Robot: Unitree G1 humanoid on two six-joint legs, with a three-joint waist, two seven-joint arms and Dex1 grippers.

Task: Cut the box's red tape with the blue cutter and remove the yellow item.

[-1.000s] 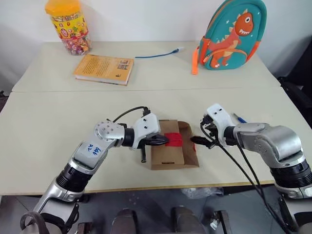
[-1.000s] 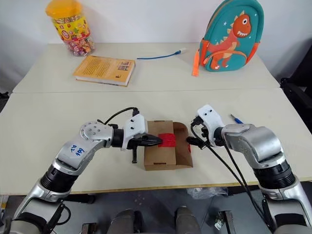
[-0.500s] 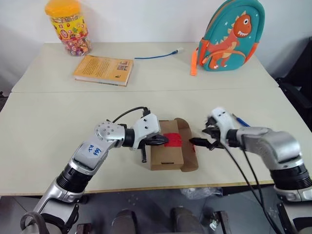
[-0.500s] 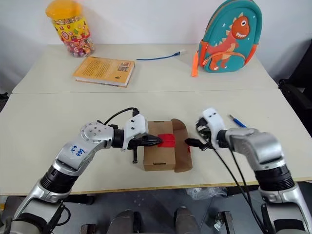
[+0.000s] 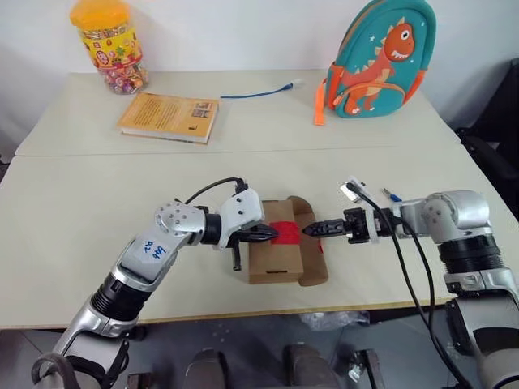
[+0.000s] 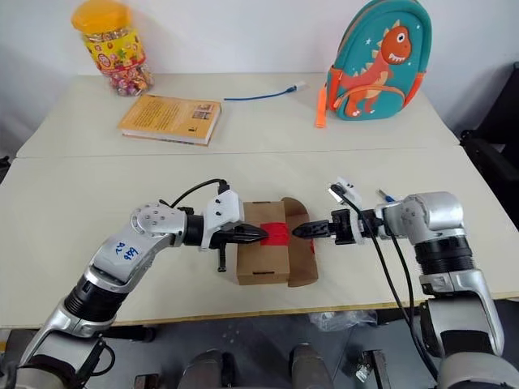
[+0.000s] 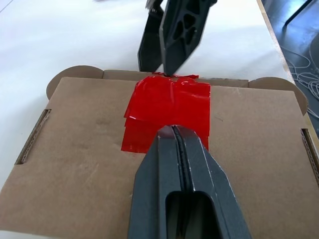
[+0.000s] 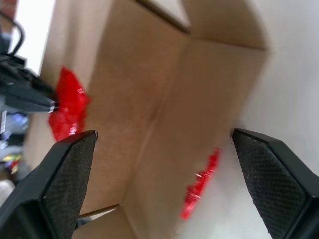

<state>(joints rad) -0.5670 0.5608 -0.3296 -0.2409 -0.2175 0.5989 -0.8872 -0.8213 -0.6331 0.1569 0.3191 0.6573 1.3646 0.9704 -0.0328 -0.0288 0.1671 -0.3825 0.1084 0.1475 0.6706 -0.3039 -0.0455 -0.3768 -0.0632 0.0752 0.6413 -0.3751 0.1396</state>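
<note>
A small brown box [image 5: 280, 251] sits near the front edge of the pale table [image 5: 97, 194], flanked by both robot arms. The left gripper [image 5: 272, 233] reaches in from nine o'clock, its two black fingers pressed tightly together, holding nothing, tips resting at the edge of the red tape [image 5: 289, 233] on the box's top face. The right gripper [image 6: 302, 231] comes from three o'clock, pointing across at the tape from the opposite side, above a box flap [image 5: 312, 243] that stands open on that side.

From the head cameras the right gripper reads as a thin dark wedge and its spread is hard to judge. The right wrist view settles it: its two textured fingertips [image 8: 67, 164] stand wide apart and empty, framing the cardboard, the crumpled tape [image 8: 67, 107] and a second shred of red [image 8: 202, 184] lying by the flap, with the left gripper's tip [image 8: 37, 102] touching the tape.

The left wrist view gives the closest look at the tape [image 7: 167, 112]: wrinkled and layered, roughly square, with the clenched fingers [image 7: 182, 169] at its near edge and the right gripper's dark fingers [image 7: 172, 32] meeting its far edge.

The blue cutter [image 5: 392, 195] lies on the table at about two o'clock from the box, beside the right forearm and mostly hidden by it. At the table's far side, from eleven to one o'clock, stand a candy jar [image 5: 107, 42], an orange-yellow book [image 5: 170, 116], a thin blue cable [image 5: 259, 91] and a teal dinosaur backpack [image 5: 379, 57].
</note>
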